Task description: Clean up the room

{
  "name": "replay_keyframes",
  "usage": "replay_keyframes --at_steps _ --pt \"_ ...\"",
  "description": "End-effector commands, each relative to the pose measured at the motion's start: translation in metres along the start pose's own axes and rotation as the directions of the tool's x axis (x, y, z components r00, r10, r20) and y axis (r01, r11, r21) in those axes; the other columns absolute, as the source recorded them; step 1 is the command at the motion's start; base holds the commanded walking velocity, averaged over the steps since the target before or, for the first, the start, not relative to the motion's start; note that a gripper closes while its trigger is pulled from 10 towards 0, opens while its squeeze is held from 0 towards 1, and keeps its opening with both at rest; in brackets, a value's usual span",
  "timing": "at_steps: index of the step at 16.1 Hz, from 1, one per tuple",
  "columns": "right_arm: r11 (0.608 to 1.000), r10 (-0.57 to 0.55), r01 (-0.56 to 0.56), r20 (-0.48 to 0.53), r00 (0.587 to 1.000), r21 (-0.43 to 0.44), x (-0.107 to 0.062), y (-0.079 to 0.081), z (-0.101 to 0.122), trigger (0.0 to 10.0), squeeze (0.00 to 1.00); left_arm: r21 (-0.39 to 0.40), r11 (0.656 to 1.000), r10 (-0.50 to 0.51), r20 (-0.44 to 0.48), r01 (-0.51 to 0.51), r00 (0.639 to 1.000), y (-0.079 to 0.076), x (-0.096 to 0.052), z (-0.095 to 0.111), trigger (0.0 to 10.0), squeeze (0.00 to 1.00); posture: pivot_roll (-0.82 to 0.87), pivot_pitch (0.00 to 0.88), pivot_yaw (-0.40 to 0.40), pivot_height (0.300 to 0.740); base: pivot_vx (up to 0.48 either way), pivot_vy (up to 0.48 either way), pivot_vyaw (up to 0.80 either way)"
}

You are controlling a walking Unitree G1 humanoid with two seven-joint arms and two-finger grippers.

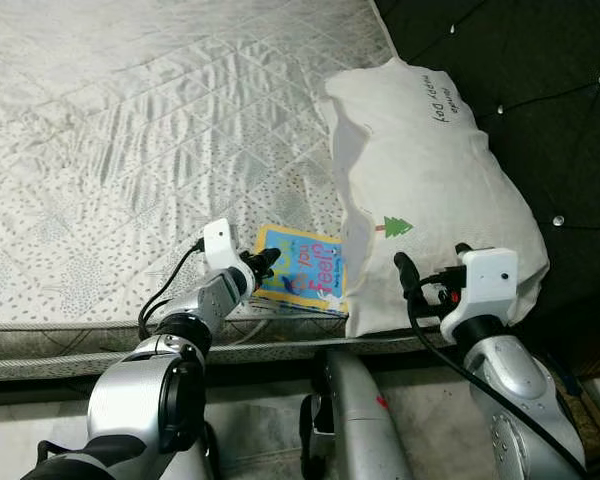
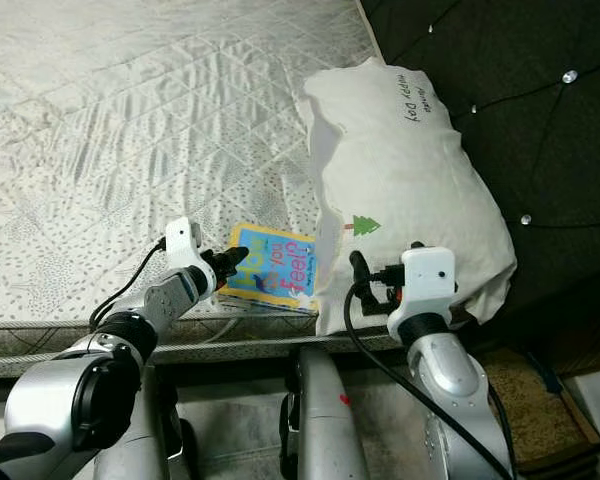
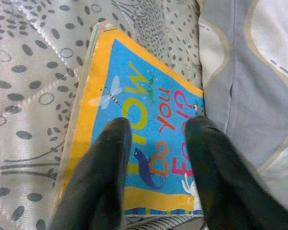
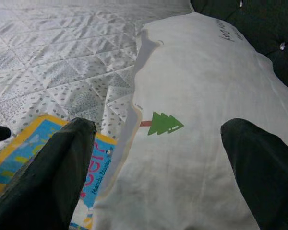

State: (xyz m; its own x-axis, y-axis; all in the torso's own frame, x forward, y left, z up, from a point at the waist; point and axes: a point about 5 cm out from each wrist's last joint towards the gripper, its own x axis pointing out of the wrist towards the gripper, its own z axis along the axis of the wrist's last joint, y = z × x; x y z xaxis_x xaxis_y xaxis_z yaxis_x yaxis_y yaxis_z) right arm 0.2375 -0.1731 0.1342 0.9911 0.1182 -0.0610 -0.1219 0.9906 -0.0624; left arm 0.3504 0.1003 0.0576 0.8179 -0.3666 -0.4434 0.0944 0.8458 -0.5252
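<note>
A blue and yellow children's book (image 1: 302,268) lies flat near the front edge of the bare mattress (image 1: 130,130), partly tucked under a white pillow (image 1: 425,180). My left gripper (image 1: 267,262) hovers at the book's left edge, fingers open over the cover (image 3: 149,129). The pillow, printed with a small green tree (image 4: 165,123), leans against the dark headboard. My right gripper (image 4: 158,158) is open, close in front of the pillow's near end, both fingers (image 1: 405,272) showing in the left eye view.
The dark tufted headboard (image 1: 520,60) rises at the right. The mattress's front edge (image 1: 70,340) runs just ahead of my body. A brown mat (image 2: 535,400) lies on the floor at the lower right.
</note>
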Motion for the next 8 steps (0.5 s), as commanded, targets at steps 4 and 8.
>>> replay_keyframes --at_steps 4,8 --pt "1.000 -0.009 0.008 0.012 1.000 0.007 0.008 0.003 -0.002 10.0 0.00 0.032 0.997 0.066 0.002 -0.066 0.998 0.004 0.000 -0.006 10.0 1.00 -0.19 0.114 -0.084 0.597 0.000 0.000 0.00" --pt "1.000 -0.005 0.004 0.018 1.000 0.018 0.009 0.007 -0.003 10.0 0.00 -0.010 0.979 0.202 -0.009 -0.202 0.979 0.035 -0.011 -0.017 10.0 1.00 -0.17 0.129 -0.076 0.597 0.000 0.000 0.00"
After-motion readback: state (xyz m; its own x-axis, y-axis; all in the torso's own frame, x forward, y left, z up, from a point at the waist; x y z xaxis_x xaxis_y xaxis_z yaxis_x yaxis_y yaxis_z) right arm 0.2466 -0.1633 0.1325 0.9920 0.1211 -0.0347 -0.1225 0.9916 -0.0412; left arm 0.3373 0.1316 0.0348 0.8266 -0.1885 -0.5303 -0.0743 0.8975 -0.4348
